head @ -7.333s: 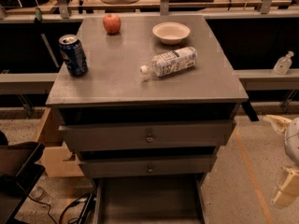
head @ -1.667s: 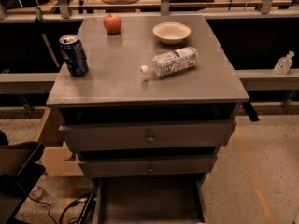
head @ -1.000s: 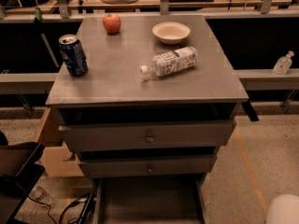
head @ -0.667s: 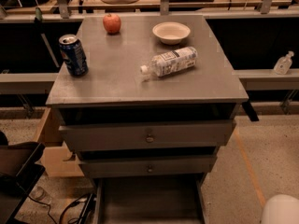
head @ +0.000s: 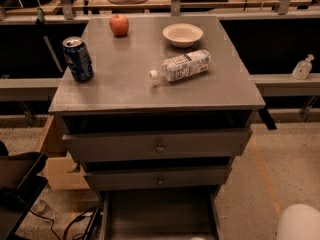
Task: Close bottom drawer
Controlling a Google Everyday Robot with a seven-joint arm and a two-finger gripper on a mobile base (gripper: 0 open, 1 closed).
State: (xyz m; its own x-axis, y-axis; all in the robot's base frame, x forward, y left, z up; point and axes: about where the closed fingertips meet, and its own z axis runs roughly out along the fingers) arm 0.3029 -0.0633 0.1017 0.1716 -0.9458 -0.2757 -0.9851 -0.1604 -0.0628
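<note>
The bottom drawer (head: pixel 159 215) stands pulled out at the foot of the grey cabinet. Its plain grey inner tray shows, and its front is cut off by the lower edge of the view. Above it are the mid-width drawer (head: pixel 158 178) and the widest drawer (head: pixel 158 145), both slightly out, each with a round knob. My gripper is out of view. Only a white rounded part of my arm (head: pixel 300 223) shows in the bottom right corner, to the right of the open drawer, and a small white bit at the bottom edge, over the drawer.
On the cabinet top (head: pixel 125 74) are a blue soda can (head: pixel 77 59), a red apple (head: pixel 119 25), a white bowl (head: pixel 182 34) and a plastic water bottle (head: pixel 181 65) lying on its side. A cardboard box (head: pixel 55 159) and cables (head: pixel 75 224) are at the left on the floor.
The white arm part came into view at the bottom right corner and has crept slightly up and to the left. The drawers and the things on top have not moved.
</note>
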